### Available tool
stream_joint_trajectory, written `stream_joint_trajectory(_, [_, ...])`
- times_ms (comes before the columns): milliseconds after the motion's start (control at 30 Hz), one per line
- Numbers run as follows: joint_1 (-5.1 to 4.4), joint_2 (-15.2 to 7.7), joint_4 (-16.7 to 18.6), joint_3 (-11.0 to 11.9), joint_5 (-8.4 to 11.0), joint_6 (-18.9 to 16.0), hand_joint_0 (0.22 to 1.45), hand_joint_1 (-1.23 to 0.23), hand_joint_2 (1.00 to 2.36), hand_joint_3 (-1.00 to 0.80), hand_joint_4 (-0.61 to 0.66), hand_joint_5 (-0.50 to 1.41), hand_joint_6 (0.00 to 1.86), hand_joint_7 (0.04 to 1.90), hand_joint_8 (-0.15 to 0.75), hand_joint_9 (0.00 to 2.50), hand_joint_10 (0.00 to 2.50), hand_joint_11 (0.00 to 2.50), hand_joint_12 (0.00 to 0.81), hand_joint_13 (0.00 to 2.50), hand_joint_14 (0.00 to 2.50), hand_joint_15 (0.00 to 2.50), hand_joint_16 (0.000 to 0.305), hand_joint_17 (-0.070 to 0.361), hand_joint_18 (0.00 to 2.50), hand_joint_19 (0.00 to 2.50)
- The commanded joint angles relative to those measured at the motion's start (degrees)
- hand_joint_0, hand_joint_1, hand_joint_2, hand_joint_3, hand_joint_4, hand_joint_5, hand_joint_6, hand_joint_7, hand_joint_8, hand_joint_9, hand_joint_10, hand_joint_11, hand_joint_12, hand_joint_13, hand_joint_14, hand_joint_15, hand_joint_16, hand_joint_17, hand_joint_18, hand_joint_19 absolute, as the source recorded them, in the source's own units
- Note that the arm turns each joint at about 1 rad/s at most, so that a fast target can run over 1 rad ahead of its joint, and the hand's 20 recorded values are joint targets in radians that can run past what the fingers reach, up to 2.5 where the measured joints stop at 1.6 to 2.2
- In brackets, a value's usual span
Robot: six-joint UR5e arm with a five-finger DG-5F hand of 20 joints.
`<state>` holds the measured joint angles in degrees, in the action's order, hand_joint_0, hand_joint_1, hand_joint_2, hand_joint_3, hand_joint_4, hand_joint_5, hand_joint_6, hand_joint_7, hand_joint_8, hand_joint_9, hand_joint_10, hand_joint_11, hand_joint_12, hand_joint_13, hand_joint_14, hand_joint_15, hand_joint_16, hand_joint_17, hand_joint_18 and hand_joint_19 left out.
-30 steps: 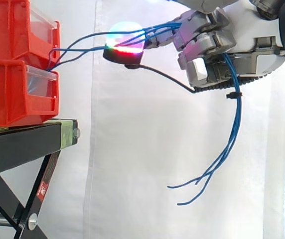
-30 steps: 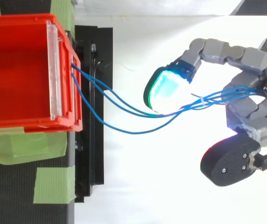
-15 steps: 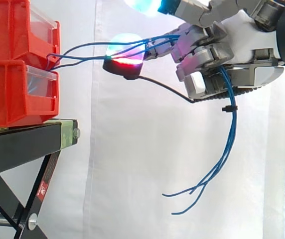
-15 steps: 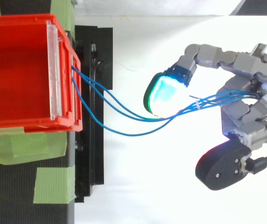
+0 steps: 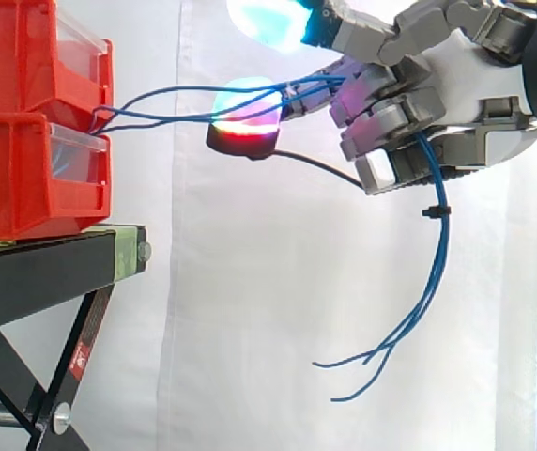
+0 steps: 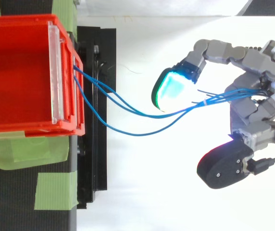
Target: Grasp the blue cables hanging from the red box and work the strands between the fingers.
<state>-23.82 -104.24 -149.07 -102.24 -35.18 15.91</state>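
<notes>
1. Side view first: we see the hand with its fingers curled round the cables, clamping the bundle against the palm. The lower pad sits just beside the strands and the upper pad is lifted clear above them.
2. Out past the fingertips the cables cross open air to the upper bin and lower bin, and meet them at the seam between the two. The bins sit on a stand well beyond the fingertips.
3. Behind the grip the bundle drops below the palm, bound by a black tie, and its loose ends dangle far under the hand.
4. We judge the grasp as made, so the step in hand is working the strands between the fingers.
5. The next move calls for rolling the fingers and the lower pad against each other so that the strands slide and spread. The palm should not move further from the bins, since the span to them shows little slack.
6. Our count:
   - one hand
   - two bins, stacked
   - one stand
   - three strands across the gap in the top view
   - one black tie
   - one pale tie just ahead of the fingers
   - three or four loose ends; we cannot settle which
</notes>
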Motion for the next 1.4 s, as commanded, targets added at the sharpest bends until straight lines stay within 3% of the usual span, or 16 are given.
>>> stream_joint_trajectory(0, [0.0,0.0,0.0,0.02,0.72,0.35,0.93,-0.8,1.0,-0.99,0.28,0.14,0.18,1.37,0.478,1.74,2.5,2.5,0.586,1.94,2.5,1.6,0.255,0.191,2.5,0.58])
stream_joint_trajectory(200, [-0.09,0.0,0.44,0.02,1.07,0.53,1.0,-0.79,1.01,-0.86,0.28,0.12,0.39,1.31,0.478,1.74,2.5,2.5,0.586,1.94,2.5,1.6,0.255,0.191,2.5,0.58])
stream_joint_trajectory(267, [-0.26,0.0,0.88,0.02,1.07,0.88,1.02,-0.79,1.01,-0.79,0.26,0.13,0.36,1.36,0.478,1.74,2.5,2.5,0.586,1.94,2.5,1.6,0.255,0.191,2.5,0.58])
stream_joint_trajectory(400, [-0.44,0.0,1.23,0.02,1.07,1.14,1.08,-0.79,1.01,-0.67,0.26,0.1,0.47,1.32,0.478,1.74,2.5,2.5,0.586,1.94,2.5,1.6,0.255,0.191,2.5,0.58])
stream_joint_trajectory(633, [-0.44,0.0,1.32,0.02,1.34,1.14,1.08,-0.8,1.01,-0.74,0.26,0.06,0.54,1.29,0.478,1.74,2.5,2.5,0.586,1.94,2.5,1.6,0.255,0.191,2.5,0.58])
stream_joint_trajectory(733, [-0.44,0.0,1.32,0.02,1.34,1.05,1.1,-0.8,1.01,-0.72,0.25,0.03,0.65,1.22,0.478,1.74,2.5,2.5,0.586,1.94,2.5,1.6,0.255,0.191,2.5,0.58])
stream_joint_trajectory(900, [-0.44,0.0,1.32,0.02,1.34,0.97,1.23,-0.71,1.02,-0.33,0.24,0.08,0.72,1.23,0.478,1.74,2.5,2.5,0.586,1.94,2.5,1.6,0.255,0.191,2.5,0.58])
stream_joint_trajectory(1067, [-0.44,0.0,1.32,0.02,1.34,0.88,1.24,-0.68,1.02,-0.19,0.24,0.12,0.74,1.22,0.478,1.74,2.5,2.5,0.586,1.94,2.5,1.6,0.255,0.191,2.5,0.58])
stream_joint_trajectory(1300, [-0.44,0.0,1.32,0.02,1.34,0.7,1.0,-0.67,1.02,-0.18,0.25,0.12,0.63,1.29,0.478,1.74,2.5,2.5,0.586,1.94,2.5,1.6,0.255,0.191,2.5,0.58])
stream_joint_trajectory(1367, [-0.44,0.0,1.32,0.02,1.34,0.7,0.9,-0.63,1.01,-0.26,0.28,0.12,0.59,1.28,0.478,1.74,2.5,2.5,0.586,1.94,2.5,1.6,0.255,0.191,2.5,0.58])
